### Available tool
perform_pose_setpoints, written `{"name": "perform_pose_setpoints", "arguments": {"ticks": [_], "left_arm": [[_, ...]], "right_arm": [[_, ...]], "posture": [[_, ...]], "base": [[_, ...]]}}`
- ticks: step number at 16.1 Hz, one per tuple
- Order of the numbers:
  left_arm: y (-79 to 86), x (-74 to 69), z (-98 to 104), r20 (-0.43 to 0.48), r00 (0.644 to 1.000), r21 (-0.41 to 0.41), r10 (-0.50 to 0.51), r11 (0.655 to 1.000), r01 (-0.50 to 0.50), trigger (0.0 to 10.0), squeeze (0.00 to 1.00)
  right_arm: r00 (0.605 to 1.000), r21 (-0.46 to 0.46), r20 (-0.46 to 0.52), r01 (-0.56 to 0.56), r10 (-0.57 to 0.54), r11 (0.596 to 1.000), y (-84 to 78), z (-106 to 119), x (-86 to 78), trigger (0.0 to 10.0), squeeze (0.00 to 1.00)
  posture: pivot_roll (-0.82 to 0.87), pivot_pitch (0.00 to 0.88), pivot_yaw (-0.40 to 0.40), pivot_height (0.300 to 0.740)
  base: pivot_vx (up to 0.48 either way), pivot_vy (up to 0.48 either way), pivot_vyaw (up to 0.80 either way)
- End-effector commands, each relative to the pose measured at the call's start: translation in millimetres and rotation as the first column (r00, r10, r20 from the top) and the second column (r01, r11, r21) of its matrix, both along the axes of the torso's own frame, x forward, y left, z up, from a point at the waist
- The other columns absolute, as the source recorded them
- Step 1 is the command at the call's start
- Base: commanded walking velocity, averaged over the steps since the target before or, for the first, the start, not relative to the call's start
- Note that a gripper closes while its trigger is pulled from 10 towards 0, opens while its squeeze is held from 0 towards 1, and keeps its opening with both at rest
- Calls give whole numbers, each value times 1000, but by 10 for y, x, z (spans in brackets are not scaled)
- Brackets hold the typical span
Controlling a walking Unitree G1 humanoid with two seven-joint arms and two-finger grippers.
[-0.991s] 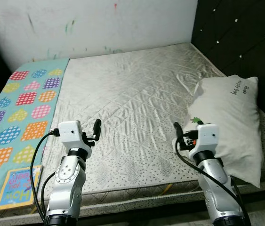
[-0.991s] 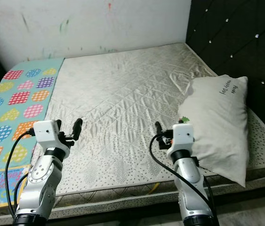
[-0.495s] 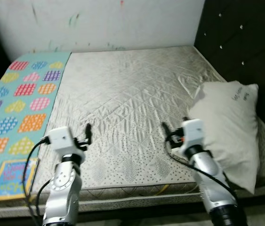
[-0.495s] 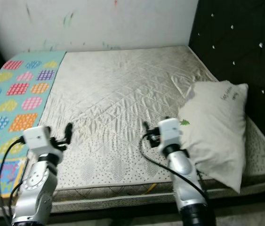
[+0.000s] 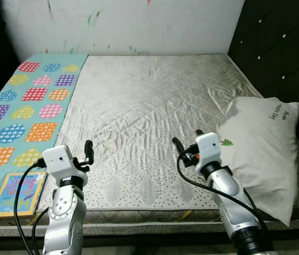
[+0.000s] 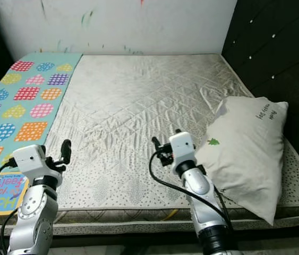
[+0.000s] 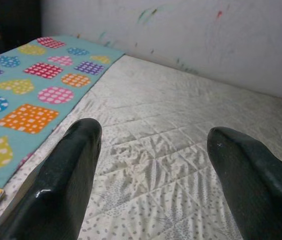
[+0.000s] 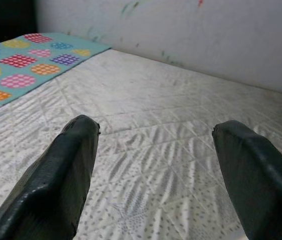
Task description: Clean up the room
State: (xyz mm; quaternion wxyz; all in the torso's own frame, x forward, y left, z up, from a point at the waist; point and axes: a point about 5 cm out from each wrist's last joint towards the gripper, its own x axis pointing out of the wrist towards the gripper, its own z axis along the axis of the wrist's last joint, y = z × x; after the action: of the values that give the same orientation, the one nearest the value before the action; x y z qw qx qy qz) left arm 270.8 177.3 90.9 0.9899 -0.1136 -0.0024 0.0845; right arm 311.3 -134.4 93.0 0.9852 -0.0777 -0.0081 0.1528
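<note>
At the near edge of the mattress [image 5: 149, 117], the left gripper [image 7: 151, 175] and the right gripper [image 8: 153, 175] are held raised over the bedding, each with its fingers spread wide and nothing between them. A children's book [image 5: 17, 192] is seen lying flat at the near left corner, just beside the left arm, partly on the patterned blanket [image 5: 27, 111] that is spread along the left side of the bed. A white pillow [image 5: 263, 154] is noted to the right, lying askew close beside the right arm with its lower end near the bed's edge. Farther off, the marked wall [image 5: 128, 26] and the dark tufted headboard [image 5: 282, 48] are observed. It is judged that the book is the likeliest item to be tidied; being thin and flat, it could be slid or pushed off the edge if approached too steeply. The pillow could be dragged off by a one-sided grasp.
</note>
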Motion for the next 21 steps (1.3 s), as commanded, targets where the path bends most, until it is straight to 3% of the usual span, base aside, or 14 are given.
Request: {"name": "perform_pose_setpoints", "arguments": {"ticks": [1, 4, 9, 13, 21], "left_arm": [[-13, 17, 12, -3, 1000, 2, -7, 1000, 7, 10000, 0], [-26, 49, 21, 1, 1000, -8, -30, 1000, 30, 10000, 0], [-92, 141, 57, 15, 997, -20, -73, 997, 73, 10000, 0], [-59, 135, 48, 12, 997, -21, -77, 997, 77, 10000, 0], [-94, 178, 73, 20, 995, -3, -95, 995, 95, 10000, 0]], "right_arm": [[1000, 11, -4, 27, -27, 1000, -59, -22, -19, 10000, 0], [999, 20, 4, 38, -38, 999, -84, -31, -51, 10000, 0], [997, 21, 17, 80, -81, 997, -182, 0, -33, 10000, 0], [997, 34, 17, 77, -78, 996, -140, -10, -36, 10000, 0], [996, 36, 33, 85, -86, 996, -142, 16, -21, 10000, 0]], "posture": [[-86, 0, 8, 740], [-104, 0, 22, 740], [-126, 0, 45, 740], [-120, 0, 47, 740], [-131, 0, 60, 740]], "base": [[0, 0, -800], [0, 0, -746], [0, 0, -119], [0, 0, -738], [0, 0, 0]]}}
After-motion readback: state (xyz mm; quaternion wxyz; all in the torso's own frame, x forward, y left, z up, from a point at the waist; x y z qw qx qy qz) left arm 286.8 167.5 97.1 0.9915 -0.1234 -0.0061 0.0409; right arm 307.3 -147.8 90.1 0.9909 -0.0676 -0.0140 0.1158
